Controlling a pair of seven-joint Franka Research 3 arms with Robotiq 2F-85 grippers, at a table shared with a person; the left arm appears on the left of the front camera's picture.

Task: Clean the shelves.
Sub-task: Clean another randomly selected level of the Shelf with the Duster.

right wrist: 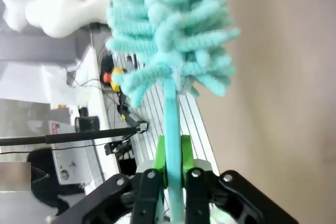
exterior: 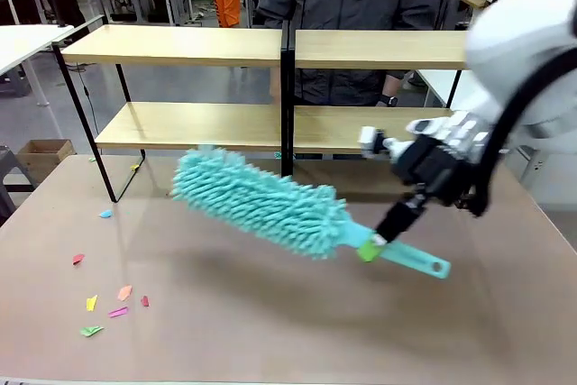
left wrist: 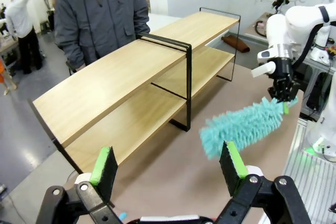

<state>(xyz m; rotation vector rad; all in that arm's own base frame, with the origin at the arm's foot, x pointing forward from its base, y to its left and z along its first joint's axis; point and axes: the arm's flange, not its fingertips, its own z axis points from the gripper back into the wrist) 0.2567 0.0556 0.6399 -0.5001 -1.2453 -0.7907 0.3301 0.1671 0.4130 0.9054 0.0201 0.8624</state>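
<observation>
While the front view sets the shelves [exterior: 279, 47] at the table's far edge, the right gripper [exterior: 372, 246] clamps a teal duster [exterior: 261, 200] by its handle. Left wrist view adds the left gripper [left wrist: 170, 166], fingers spread apart. Right wrist view shows green pads [right wrist: 159, 153] pinching the handle.

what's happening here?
The right gripper is shut on the handle of a teal duster, holding it tilted above the brown tabletop in front of the shelves. The duster is not touching the boards. The left gripper is open, holding nothing. A person stands behind the shelves. Coloured paper scraps lie on the tabletop.
</observation>
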